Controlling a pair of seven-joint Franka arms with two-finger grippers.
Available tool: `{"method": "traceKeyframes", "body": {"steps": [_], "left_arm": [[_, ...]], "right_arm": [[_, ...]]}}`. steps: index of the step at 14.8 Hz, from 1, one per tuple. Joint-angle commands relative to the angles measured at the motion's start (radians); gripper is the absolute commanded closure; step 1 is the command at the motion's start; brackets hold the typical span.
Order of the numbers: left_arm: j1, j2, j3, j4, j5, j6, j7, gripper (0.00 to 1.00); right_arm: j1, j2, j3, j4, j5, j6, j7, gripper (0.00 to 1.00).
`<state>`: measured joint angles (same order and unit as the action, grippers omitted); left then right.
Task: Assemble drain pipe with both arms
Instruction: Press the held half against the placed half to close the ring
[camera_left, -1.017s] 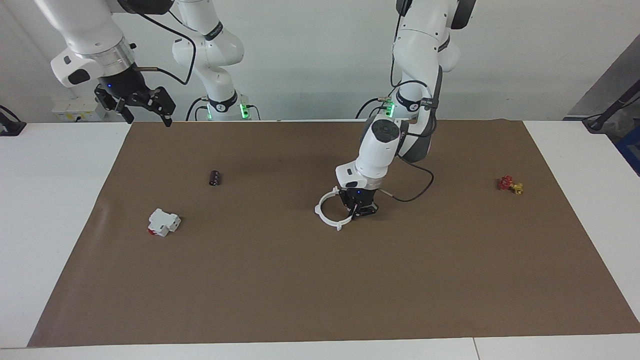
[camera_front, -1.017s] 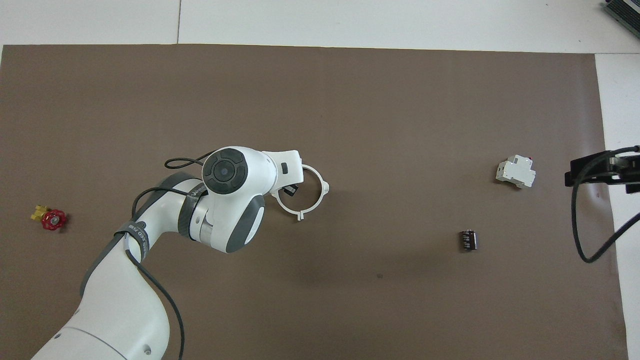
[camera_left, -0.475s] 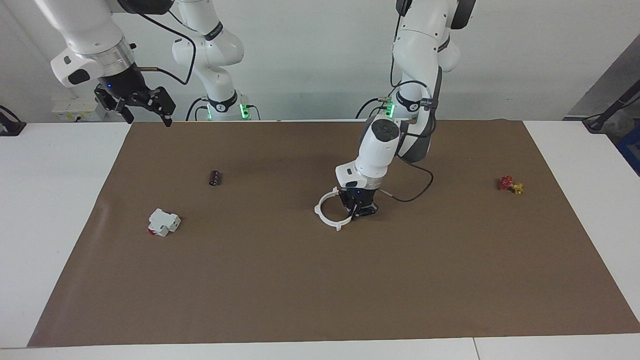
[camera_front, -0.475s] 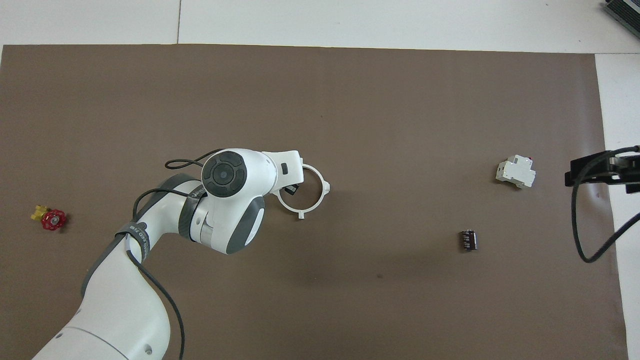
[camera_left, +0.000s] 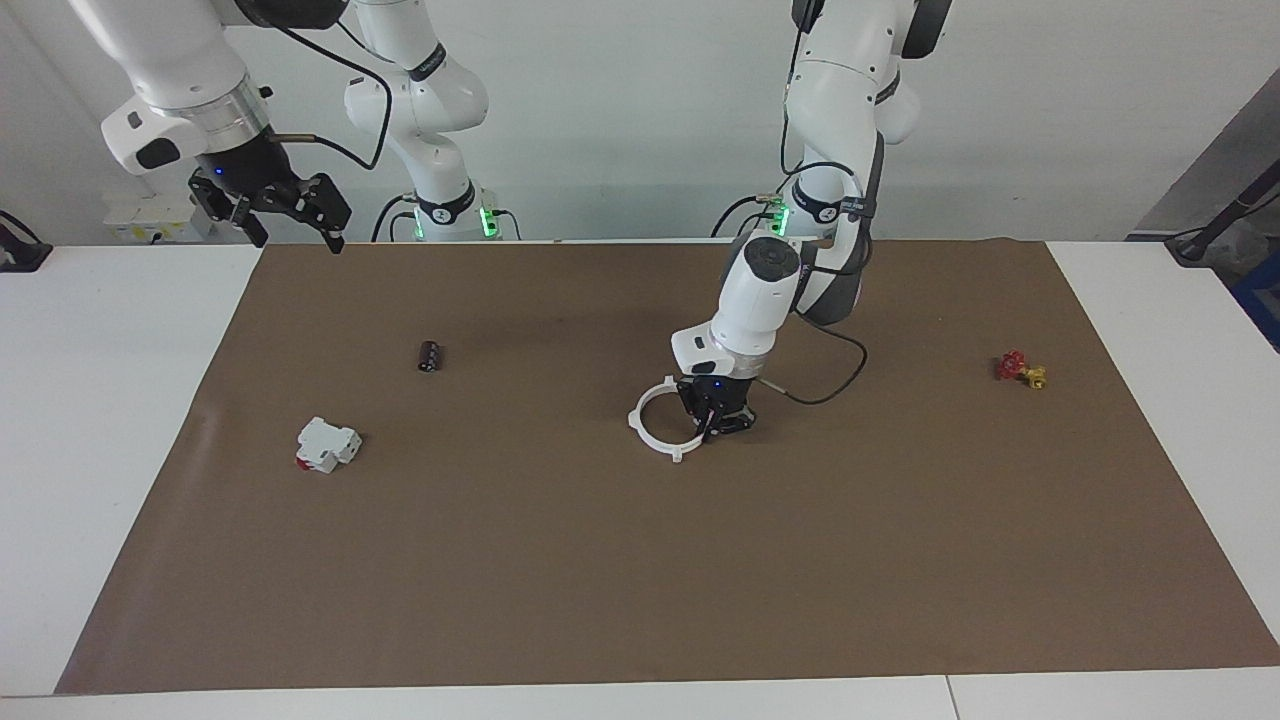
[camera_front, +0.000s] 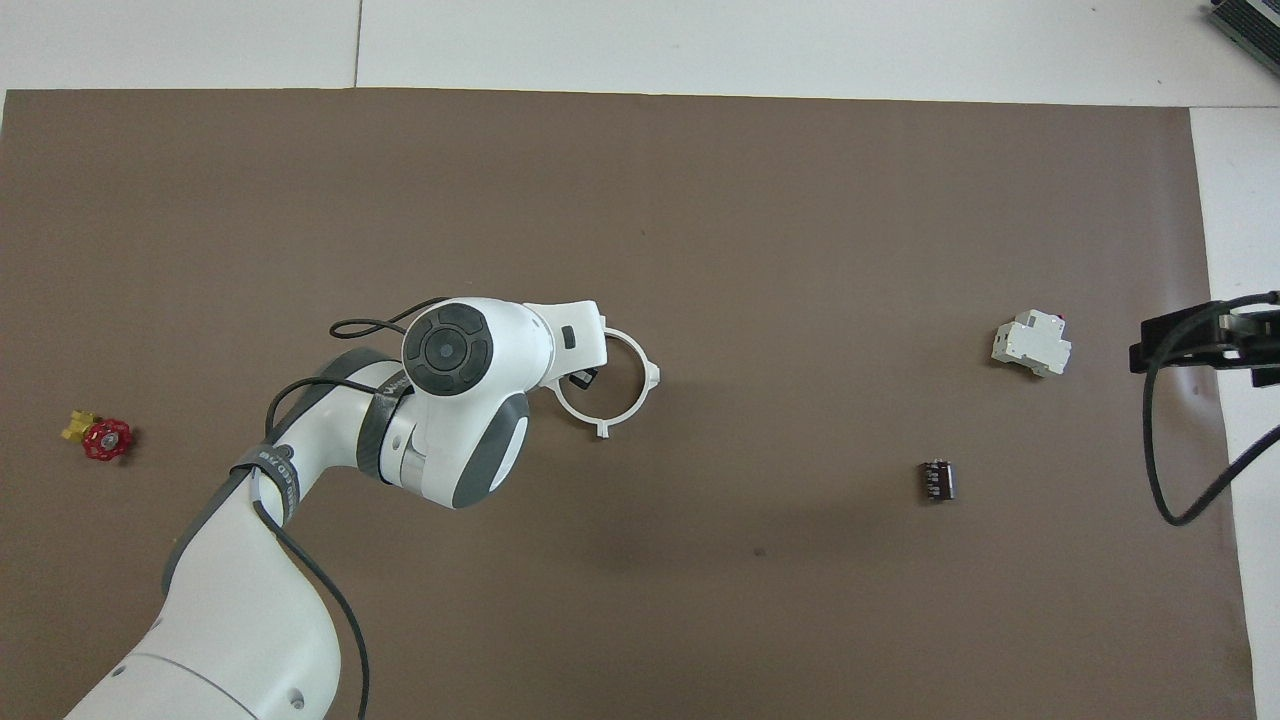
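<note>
The drain pipe (camera_left: 645, 432) is a thin white ring with small outward tabs, at the middle of the brown mat; the overhead view shows its round outline (camera_front: 641, 383). My left gripper (camera_left: 712, 430) points straight down and is shut on the rim on the side toward the left arm's end of the table. In the overhead view the left wrist covers most of that gripper (camera_front: 583, 379). My right gripper (camera_left: 297, 238) hangs open and holds nothing, high over the mat's corner at the right arm's end, and waits; it shows at the overhead view's edge (camera_front: 1190, 340) and plainly in the facing view.
A white blocky part with a red end (camera_left: 327, 444) (camera_front: 1031, 343) and a small black cylinder (camera_left: 430, 355) (camera_front: 936, 480) lie toward the right arm's end. A red and yellow valve piece (camera_left: 1020, 369) (camera_front: 100, 437) lies toward the left arm's end. The brown mat (camera_left: 640, 580) covers the white table.
The left wrist and the ring in its grip have shifted only very slightly. The right arm has not moved.
</note>
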<state>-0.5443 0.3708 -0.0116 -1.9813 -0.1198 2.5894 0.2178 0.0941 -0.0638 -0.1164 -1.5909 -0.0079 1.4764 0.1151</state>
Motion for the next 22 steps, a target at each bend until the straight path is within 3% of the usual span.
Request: {"method": "traceKeyframes", "body": {"steps": [1,8,9,10,11,13,14,18,22], "left_arm": [[-0.014,-0.02,0.013,-0.03,0.019,0.023,-0.02,1.0],[-0.009,-0.02,0.01,-0.027,0.019,0.02,-0.021,1.0],[-0.009,-0.018,0.01,-0.025,0.019,0.02,-0.021,0.96],[-0.008,-0.018,0.01,-0.025,0.019,0.02,-0.021,0.68],[-0.005,-0.019,0.01,-0.025,0.019,0.017,-0.02,0.47],[-0.005,-0.018,0.01,-0.025,0.019,0.02,-0.023,0.27],[-0.005,-0.018,0.01,-0.025,0.019,0.02,-0.023,0.21],[-0.003,-0.018,0.01,-0.017,0.017,0.014,-0.026,0.21],[-0.003,-0.042,0.01,-0.013,0.017,-0.003,-0.077,0.14]], "right_arm": [[-0.017,-0.005,0.006,-0.001,0.008,0.01,-0.023,0.0],[-0.017,-0.005,0.006,-0.003,0.008,0.01,-0.023,0.0],[-0.017,-0.005,0.006,-0.003,0.008,0.01,-0.023,0.0],[-0.017,-0.005,0.006,-0.003,0.008,0.01,-0.023,0.0],[-0.017,-0.005,0.006,-0.003,0.008,0.01,-0.023,0.0],[-0.017,-0.005,0.006,-0.003,0.008,0.01,-0.023,0.0],[-0.017,-0.005,0.006,-0.003,0.008,0.01,-0.023,0.0],[-0.017,-0.005,0.006,-0.003,0.008,0.01,-0.023,0.0],[-0.024,-0.005,0.006,-0.003,0.011,0.009,-0.02,0.0]]}}
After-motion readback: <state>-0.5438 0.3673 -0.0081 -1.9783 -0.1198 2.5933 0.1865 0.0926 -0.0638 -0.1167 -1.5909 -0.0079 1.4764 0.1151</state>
